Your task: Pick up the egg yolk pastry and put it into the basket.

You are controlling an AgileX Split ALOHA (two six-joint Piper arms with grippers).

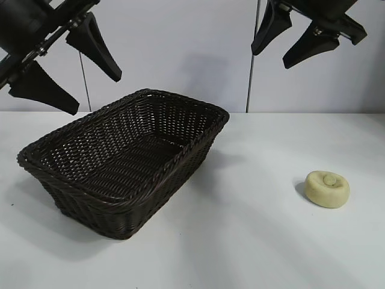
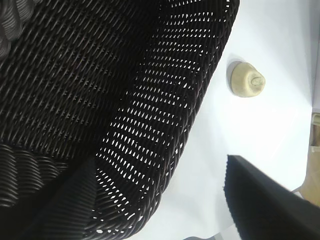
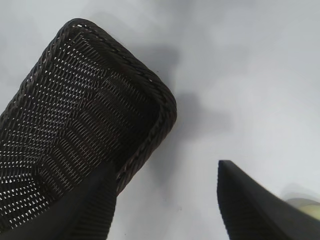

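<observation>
The egg yolk pastry [image 1: 327, 188], a small pale yellow puck with a knob on top, lies on the white table at the right. The left wrist view shows the pastry [image 2: 245, 79] beyond the basket's corner, and a sliver of it [image 3: 306, 206] peeks past one finger in the right wrist view. The dark brown wicker basket [image 1: 129, 158] stands empty at the left. My left gripper [image 1: 93, 93] hangs open high above the basket's left side. High at the top right, above the pastry, my right gripper [image 1: 271, 59] is open too. Neither holds anything.
The white table [image 1: 240, 241] runs to a pale back wall. Two thin vertical seams run down it. Bare tabletop separates basket and pastry.
</observation>
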